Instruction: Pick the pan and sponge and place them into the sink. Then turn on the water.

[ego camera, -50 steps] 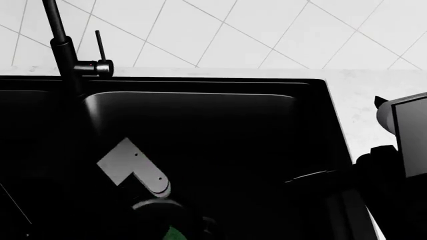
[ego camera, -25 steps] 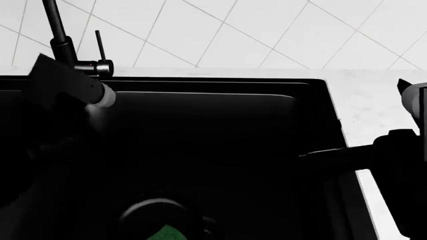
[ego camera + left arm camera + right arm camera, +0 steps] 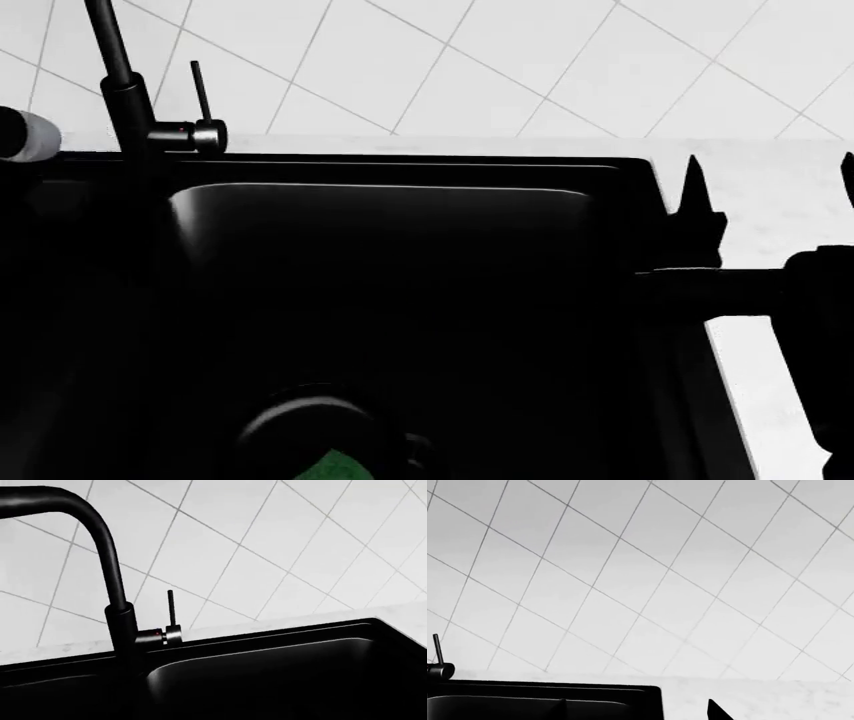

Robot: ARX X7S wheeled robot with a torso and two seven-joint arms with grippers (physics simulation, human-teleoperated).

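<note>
The black sink [image 3: 627, 170] fills the head view. On its dim floor lies a round dark shape with a pale rim, seemingly the pan [image 3: 304, 412]. The sponge [image 3: 331, 466] shows only as a green patch at that shape's near edge. The faucet [image 3: 131, 100] and its upright lever [image 3: 198, 90] stand at the back left, and the left wrist view shows the lever [image 3: 171, 611] close up. No water shows. My right gripper [image 3: 771, 185] is open and empty over the sink's right rim. Only a grey cuff [image 3: 22, 135] of my left arm shows; its fingers are lost in the black.
A pale speckled counter [image 3: 767, 190] runs behind and to the right of the sink. A white tiled wall [image 3: 534, 60] rises behind it. The sink's back rim [image 3: 547, 686] and the right gripper's fingertip [image 3: 715, 711] show in the right wrist view.
My left arm rose out of the basin and swung to the far left, near the faucet. My right gripper moved back along the sink's right rim, its fingers now pointing at the wall.
</note>
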